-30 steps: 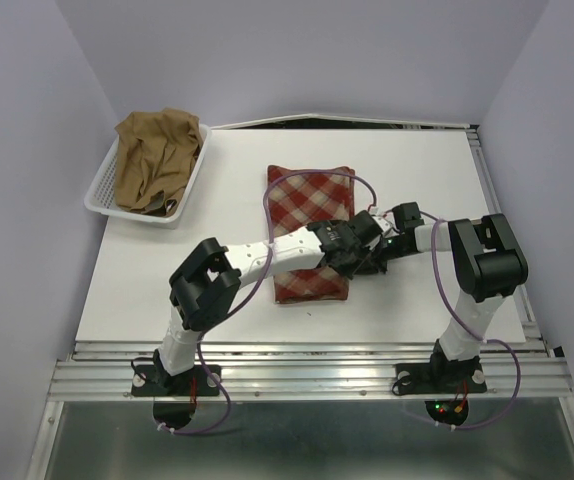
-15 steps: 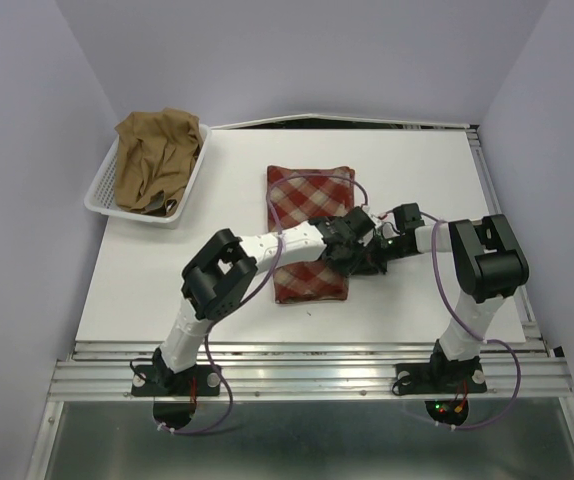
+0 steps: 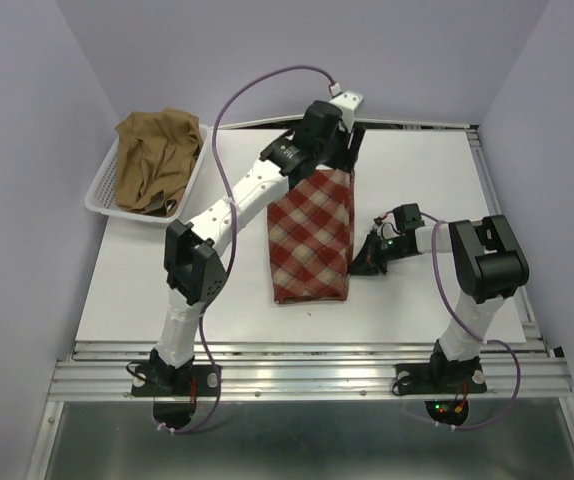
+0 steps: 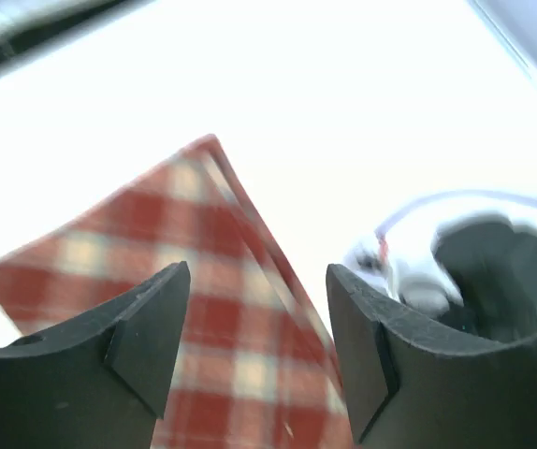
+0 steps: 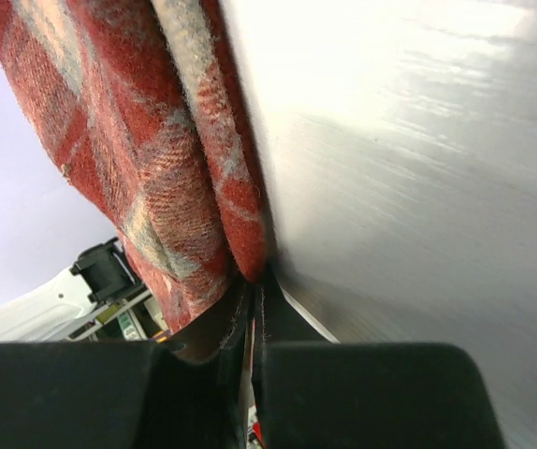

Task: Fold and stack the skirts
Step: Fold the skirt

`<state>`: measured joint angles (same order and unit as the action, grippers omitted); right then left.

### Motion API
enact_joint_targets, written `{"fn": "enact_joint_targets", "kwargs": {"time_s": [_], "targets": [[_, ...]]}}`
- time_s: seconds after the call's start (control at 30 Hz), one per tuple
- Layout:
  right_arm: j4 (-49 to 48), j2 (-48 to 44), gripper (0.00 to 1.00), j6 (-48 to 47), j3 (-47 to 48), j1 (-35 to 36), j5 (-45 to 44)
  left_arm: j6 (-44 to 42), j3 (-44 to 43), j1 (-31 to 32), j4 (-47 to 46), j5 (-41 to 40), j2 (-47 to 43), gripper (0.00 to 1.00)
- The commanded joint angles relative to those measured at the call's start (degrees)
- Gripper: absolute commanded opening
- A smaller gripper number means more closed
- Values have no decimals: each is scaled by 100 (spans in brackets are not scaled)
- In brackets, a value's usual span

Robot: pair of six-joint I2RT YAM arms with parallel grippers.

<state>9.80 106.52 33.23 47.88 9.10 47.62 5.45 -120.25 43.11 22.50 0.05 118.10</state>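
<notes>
We see red-and-cream plaid cloth skirt [image 3: 312, 235] lying near-to-far: left gripper [image 4: 257, 290] spread above its far end, right gripper [image 3: 367, 258] pinching its right edge.

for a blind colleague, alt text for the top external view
A red-and-cream plaid skirt lies lengthwise on the table; the left gripper hovers open at its far edge, the right gripper pinches its right edge. A tan skirt sits in a white basket at far left.

The plaid skirt [image 3: 312, 235] lies on the table [image 3: 157, 275], the left gripper [image 3: 341, 165] at its far edge and the right gripper [image 3: 360, 263] touching its right edge.
</notes>
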Motion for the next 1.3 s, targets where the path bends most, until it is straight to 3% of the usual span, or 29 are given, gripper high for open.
{"fn": "enact_joint_targets", "kwargs": {"time_s": [0.0,0.27,0.33,0.4,0.43,0.47,0.53,0.6,0.7,0.73,0.8,0.87,0.93,0.97,1.07,1.27], "targets": [[127,-17,1,-63,-121,65,-402,-89,-1253,-198,517,-594,1090,71],[101,-35,1,-159,-94,65,-437,-80,-1238,-295,-650,-551,1548,67],[101,-61,8,-203,-86,65,-420,-106,-1177,-295,-703,-411,1549,66],[118,-105,23,-273,-51,65,-446,-184,-697,-321,-834,-244,1304,72],[179,-183,45,-343,-16,65,-472,-255,-484,-330,-1009,-138,1164,79],[267,-254,53,-527,28,65,-525,-307,40,-373,-1133,-94,753,93],[723,-569,66,-878,230,65,-700,-509,657,-470,-1563,212,181,99],[1414,-842,76,-1440,510,-5,-867,-1174,1577,-681,-1836,669,-809,99],[2547,-1352,83,-2546,985,-198,-938,-1800,2694,-1127,-1837,1750,-2136,99],[2866,-1518,85,-3533,1422,-198,-947,-2150,2917,-1260,-1680,2118,-2430,99],[3613,-1677,85,-4287,1794,-251,-1226,-2530,3663,-1602,-1347,2331,-3212,99],[3826,-1853,86,-5543,2015,-251,-1307,-3670,4199,-1744,-1083,2552,-3913,98],[3679,-2222,86,-6281,1980,-251,-1176,-4479,5244,-1815,-1037,2605,-4425,98],[3452,-2397,87,-6859,1719,-121,-1132,-5266,6040,-1815,-1098,2674,-4941,98],[2450,-3118,89,-8362,807,336,-1438,-6534,7326,-1824,-1476,2902,-5742,95],[508,-4524,90,-10676,-1269,1172,-1475,-7943,8209,-1833,-1626,3738,-6028,94]]}}
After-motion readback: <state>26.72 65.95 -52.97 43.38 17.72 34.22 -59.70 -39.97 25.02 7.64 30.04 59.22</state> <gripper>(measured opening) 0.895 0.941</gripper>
